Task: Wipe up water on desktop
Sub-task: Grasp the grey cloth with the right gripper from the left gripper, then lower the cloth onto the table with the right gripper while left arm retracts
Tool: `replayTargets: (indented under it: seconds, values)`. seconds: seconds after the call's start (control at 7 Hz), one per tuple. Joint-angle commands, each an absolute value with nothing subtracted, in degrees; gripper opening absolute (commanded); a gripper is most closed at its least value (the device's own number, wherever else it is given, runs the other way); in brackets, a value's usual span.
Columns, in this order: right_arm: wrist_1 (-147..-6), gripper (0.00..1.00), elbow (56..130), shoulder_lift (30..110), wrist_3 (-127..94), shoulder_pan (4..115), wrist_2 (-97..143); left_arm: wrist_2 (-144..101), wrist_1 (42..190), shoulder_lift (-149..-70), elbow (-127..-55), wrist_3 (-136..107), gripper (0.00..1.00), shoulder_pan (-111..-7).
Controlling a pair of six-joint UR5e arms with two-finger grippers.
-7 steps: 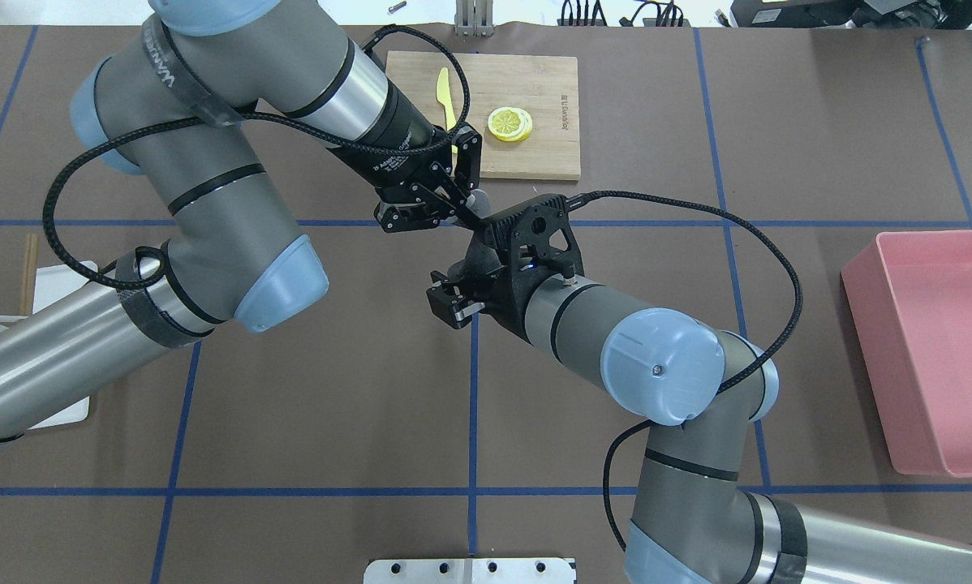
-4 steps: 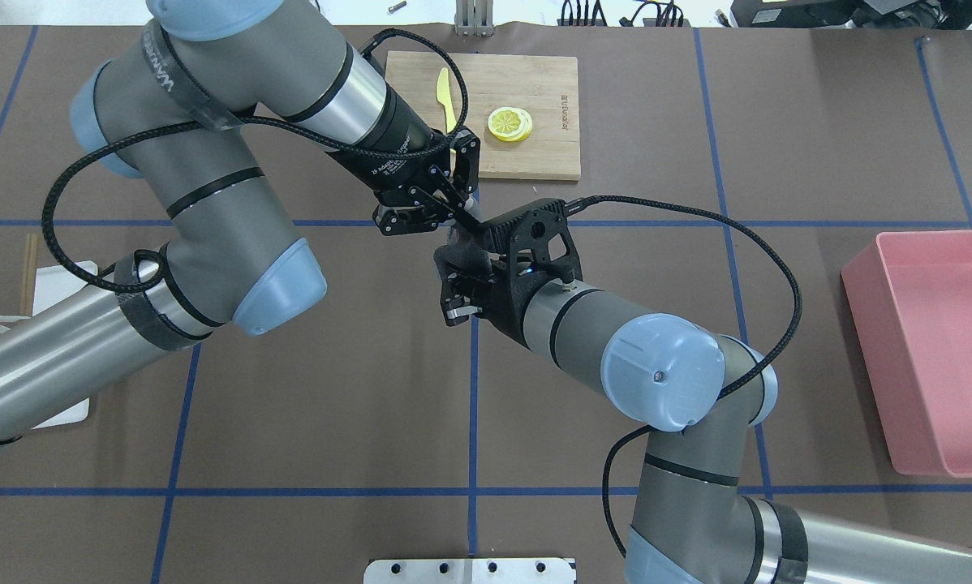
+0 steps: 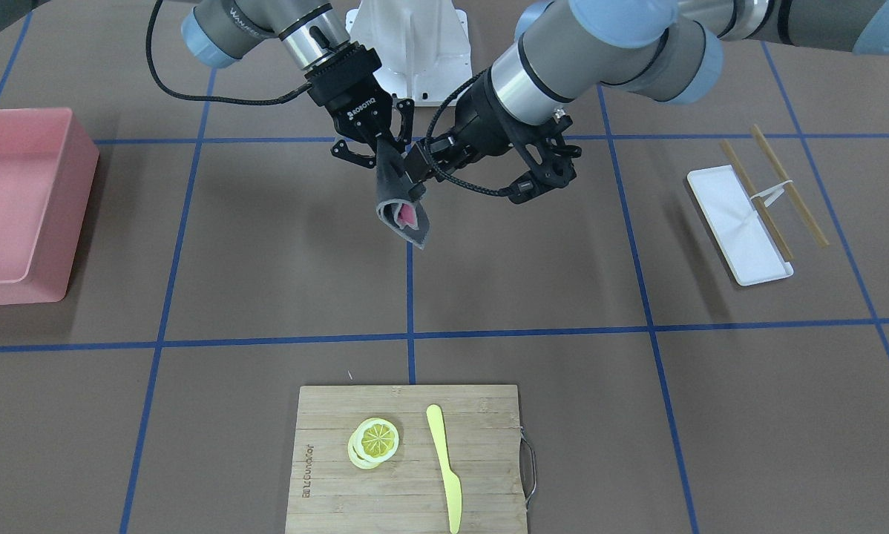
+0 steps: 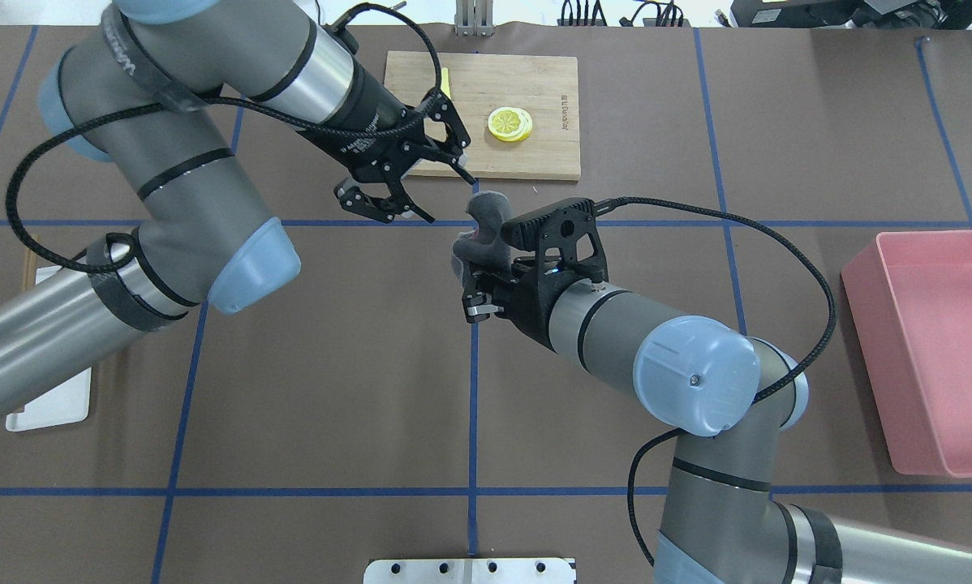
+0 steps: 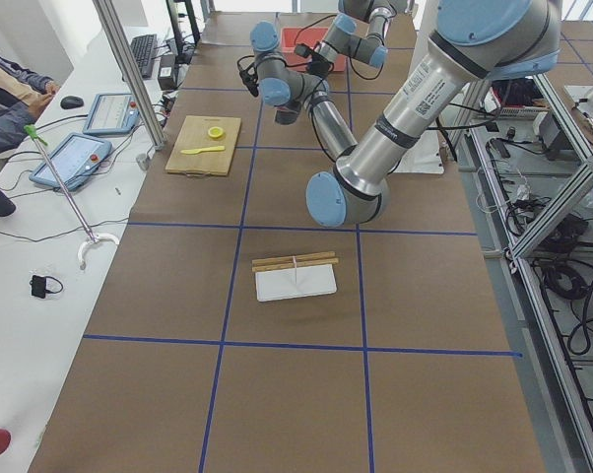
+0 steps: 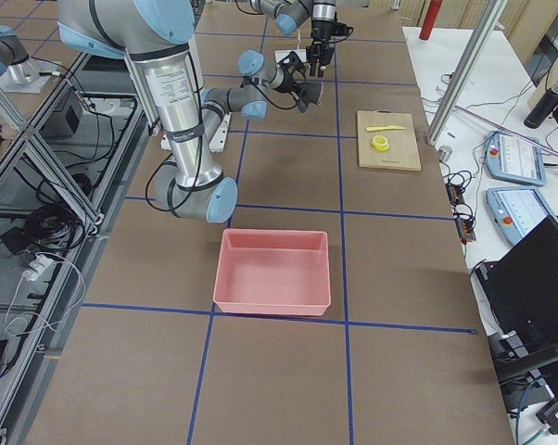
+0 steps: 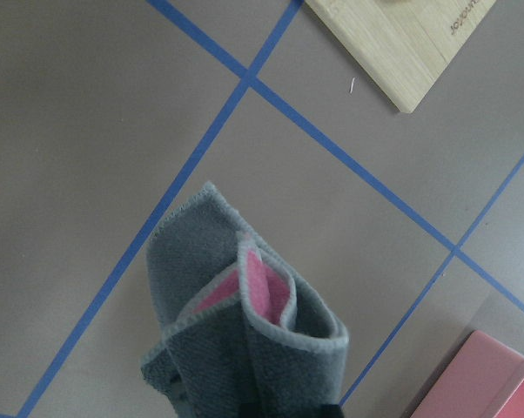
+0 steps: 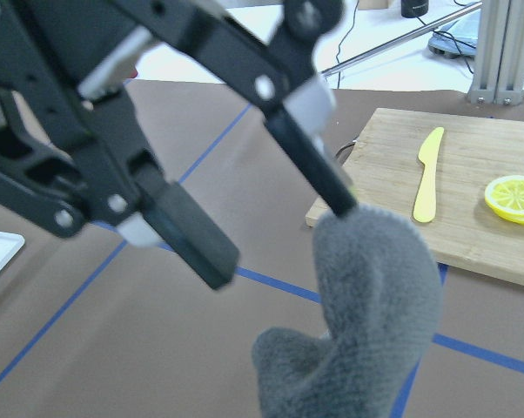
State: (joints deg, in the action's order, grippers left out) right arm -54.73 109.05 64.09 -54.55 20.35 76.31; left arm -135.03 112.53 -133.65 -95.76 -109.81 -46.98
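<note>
My right pincer (image 4: 478, 285) is pinching a folded grey cloth (image 4: 484, 229), pink inside. It holds the cloth, lifted as far as I can tell, over the middle of the desktop (image 4: 332, 365), on the near side of the cutting board (image 4: 535, 154). My left pincer (image 4: 445, 197) is spread, one fingertip right at the cloth's upper end. I see no wet patch anywhere. I judge the cloth is ready, but lowering it and all the wiping remain.
</note>
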Motion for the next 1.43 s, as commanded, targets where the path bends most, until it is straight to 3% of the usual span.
replayTargets:
  seconds: [0.0, 0.14, 0.43, 0.57, 0.86, 1.14, 1.29]
  values:
    - [-65.3, 0.0, 113.3, 70.7, -59.7, 20.7, 79.9, -135.0, 112.6, -131.0, -95.9, -104.5, 0.98, -53.8]
    - [-79.6, 0.0, 119.4, 72.6, -59.7, 21.4, 85.5, -135.3, 112.6, -128.5, -96.0, -100.6, 0.98, -56.3]
    - [-92.9, 0.0, 120.5, 74.5, -59.9, 24.2, 94.7, -135.6, 112.5, -124.2, -96.0, -94.7, 0.98, -58.5]
    - [-92.7, 0.0, 119.3, 79.1, -58.9, 29.2, 103.7, -135.5, 112.4, -123.2, -96.0, -92.9, 0.98, -58.8]
    - [-92.5, 0.0, 113.7, 80.3, -56.9, 34.5, 114.1, -135.0, 112.3, -122.3, -95.6, -92.8, 0.98, -59.5]
    - [-92.9, 0.0, 112.7, 76.0, -58.1, 30.9, 114.0, -135.4, 112.2, -121.4, -95.7, -90.4, 0.98, -60.9]
    - [-93.1, 0.0, 110.6, 70.1, -64.8, 26.7, 111.7, -135.2, 112.2, -121.1, -95.7, -90.4, 0.98, -60.9]
